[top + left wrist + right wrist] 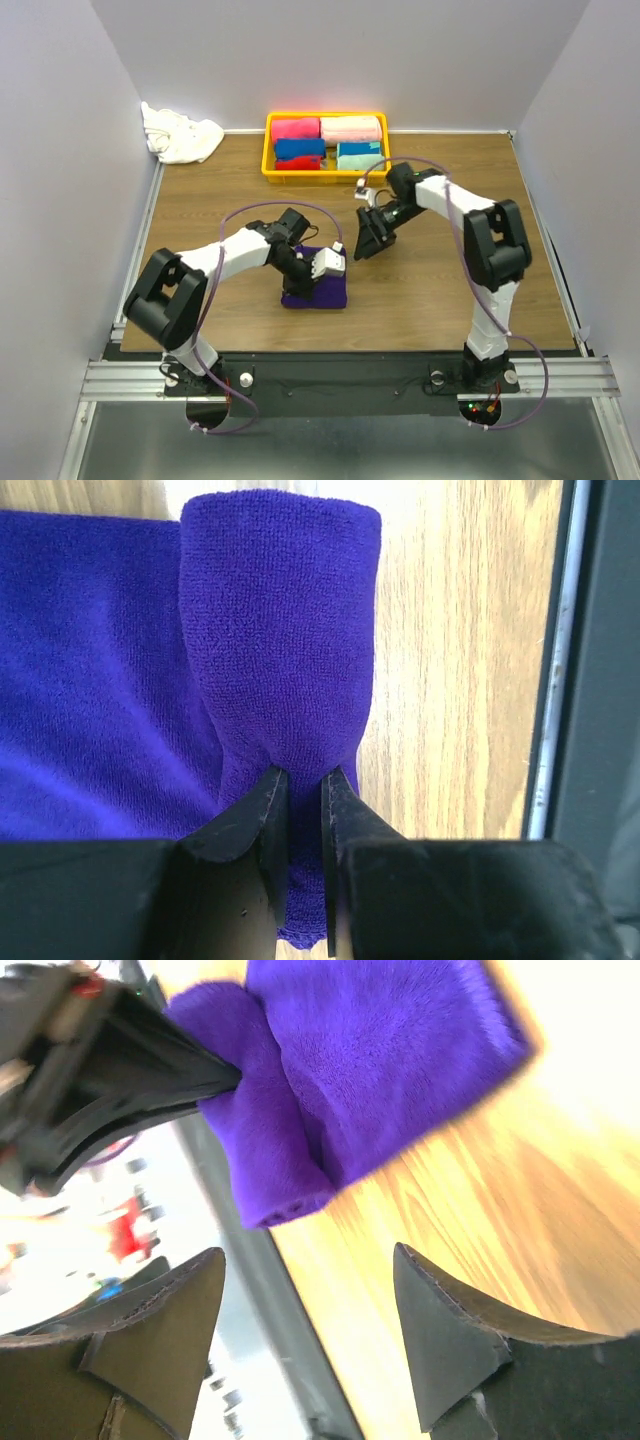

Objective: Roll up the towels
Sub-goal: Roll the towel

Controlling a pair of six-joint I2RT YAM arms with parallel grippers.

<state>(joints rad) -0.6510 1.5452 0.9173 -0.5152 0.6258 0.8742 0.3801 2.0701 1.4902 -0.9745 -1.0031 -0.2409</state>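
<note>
- While the left gripper (305, 780) pinches one end of a rolled fold, the purple towel (314, 290) lies on the wooden table (430, 290) on the near side of the yellow basket (268, 150), well apart from it and about in line with its middle
- In the left wrist view the jaws are nearly closed, with a thin band of purple terry squeezed between them; the rolled part runs away from the fingers, and the flat rest of the cloth spreads beside it
- Seen from above, the towel is a small, compact, roughly square patch, only partly rolled
- Between the basket and the purple towel, below the basket's right half, the right gripper (372, 238) points down toward the table
- Its jaws stand wide apart with nothing between them; its wrist camera shows the purple towel beyond the fingertips and apart from them, with the left gripper's dark fingers clamped on the fold
- Just left of the basket, in the table's far corner against the wall, the white towel (180, 135) sits crumpled in a heap, not rolled
- Inside the basket lie rolled towels (300, 148) in pink, pale pink, blue, red and teal, packed side by side
</note>
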